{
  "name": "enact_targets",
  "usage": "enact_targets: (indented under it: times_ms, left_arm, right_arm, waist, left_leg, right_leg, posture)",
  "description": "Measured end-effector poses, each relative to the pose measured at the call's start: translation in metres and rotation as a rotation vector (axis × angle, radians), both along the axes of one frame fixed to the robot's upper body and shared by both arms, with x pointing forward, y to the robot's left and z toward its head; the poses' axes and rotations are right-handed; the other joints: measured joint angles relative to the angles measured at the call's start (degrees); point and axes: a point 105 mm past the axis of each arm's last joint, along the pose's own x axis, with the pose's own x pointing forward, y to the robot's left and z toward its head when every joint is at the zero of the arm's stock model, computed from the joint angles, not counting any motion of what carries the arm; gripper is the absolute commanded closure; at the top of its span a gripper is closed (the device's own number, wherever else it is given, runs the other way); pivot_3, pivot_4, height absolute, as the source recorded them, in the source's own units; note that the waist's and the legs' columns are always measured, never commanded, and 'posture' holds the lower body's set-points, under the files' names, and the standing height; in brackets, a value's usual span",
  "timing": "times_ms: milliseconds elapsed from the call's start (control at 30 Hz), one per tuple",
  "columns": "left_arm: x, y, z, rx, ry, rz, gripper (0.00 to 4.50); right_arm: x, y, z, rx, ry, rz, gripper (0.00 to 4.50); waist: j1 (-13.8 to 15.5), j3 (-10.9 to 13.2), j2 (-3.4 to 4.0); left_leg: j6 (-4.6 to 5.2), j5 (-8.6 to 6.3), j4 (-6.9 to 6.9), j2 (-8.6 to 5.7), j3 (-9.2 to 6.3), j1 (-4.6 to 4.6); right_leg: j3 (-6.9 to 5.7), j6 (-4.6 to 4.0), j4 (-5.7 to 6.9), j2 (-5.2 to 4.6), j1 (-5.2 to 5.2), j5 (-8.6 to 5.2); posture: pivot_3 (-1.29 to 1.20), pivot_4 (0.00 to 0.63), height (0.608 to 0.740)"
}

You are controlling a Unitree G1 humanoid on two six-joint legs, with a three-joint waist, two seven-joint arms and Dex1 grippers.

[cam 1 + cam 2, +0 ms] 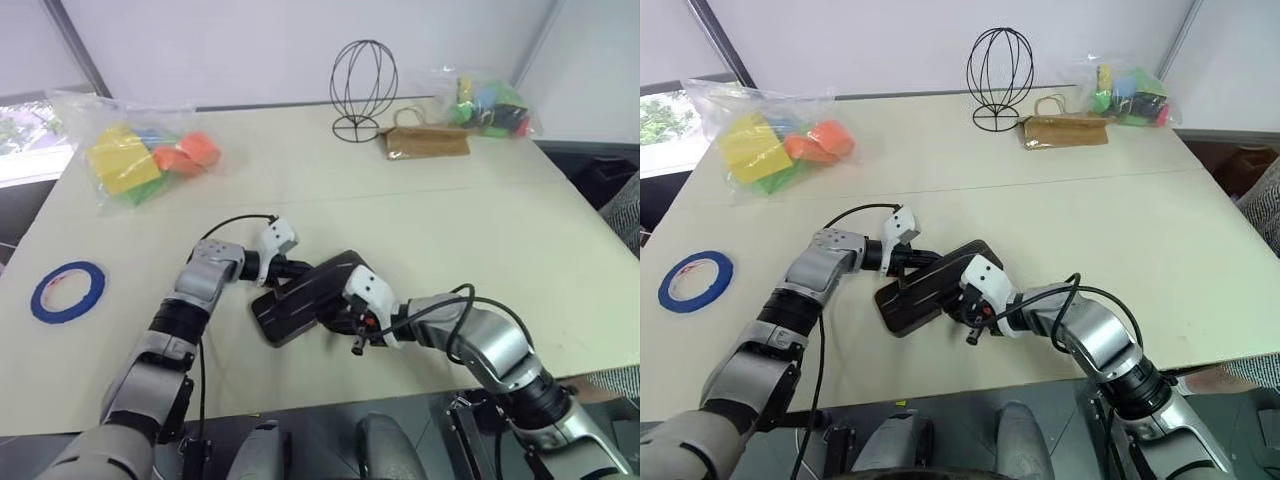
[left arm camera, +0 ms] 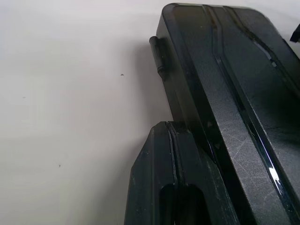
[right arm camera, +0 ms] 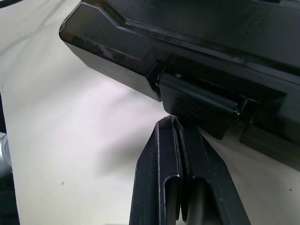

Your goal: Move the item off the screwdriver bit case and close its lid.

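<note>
Looking along the left gripper [image 1: 292, 268], I saw its jaws pressed together with nothing between them, the tips against the far edge of the bit case [image 1: 310, 298], right at the rim of the smoky lid [image 2: 243, 93]. The right gripper [image 1: 352, 318] had its jaws shut as well, empty, with the tips set just under the black latch tab [image 3: 201, 105] on the near edge of the case. From the head cameras I had both arms meeting at the case from opposite sides, the left coming in from the near left and the right from the near right.

The case lay at an angle near the front middle of the desk [image 1: 420, 215], with the lid down over it or close to it; whether the latch had caught I could not tell. The blue tape ring [image 1: 67, 291] lay flat on the desk well off to the left, near that edge and clear of the case.

Farther back I saw a clear bag of coloured blocks [image 1: 140, 152] on the left, a black wire stand [image 1: 363, 88] near the far middle, a brown paper bag [image 1: 426, 141] just beside it, and another clear bag of bright pieces [image 1: 490, 105] at the far right corner.
</note>
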Motion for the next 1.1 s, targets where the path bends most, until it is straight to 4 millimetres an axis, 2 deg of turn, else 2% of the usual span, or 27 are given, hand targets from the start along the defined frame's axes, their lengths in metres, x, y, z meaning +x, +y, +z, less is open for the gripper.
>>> enact_targets:
  times_ms: [300,533,1100]
  left_arm:
    - [0.002,0.002,-0.001,0.017,-0.013,0.01,4.5]
    - [0.005,-0.003,0.0,0.027,-0.03,-0.001,4.5]
    - [0.008,-0.004,0.004,0.025,-0.052,0.002,4.5]
  right_arm:
    - [0.005,0.003,0.0,-0.058,-0.039,0.111,4.44]
    - [0.009,0.005,0.001,-0.106,-0.053,0.193,4.44]
    - [0.014,0.013,-0.005,-0.096,-0.012,0.226,4.44]
  waist:
    - [0.0,-0.1,-0.02]
    - [0.1,-0.1,-0.05]
    - [-0.2,-0.8,-0.33]
  left_leg:
    - [0.03,-0.02,-0.16,0.03,-0.02,0.59]
    - [0.04,-0.03,-0.17,0.04,-0.04,0.71]
    - [0.24,-0.15,-0.29,0.09,-0.36,0.96]
  right_leg:
    - [0.01,-0.01,-0.08,0.04,0.5,-0.01]
    - [-0.01,-0.01,-0.12,0.04,0.62,-0.01]
    - [0.04,-0.13,-0.12,0.24,0.58,-0.04]
  posture:
    - [0.0,0.15,0.74]
    - [0.0,0.15,0.74]
    - [0.0,0.15,0.74]
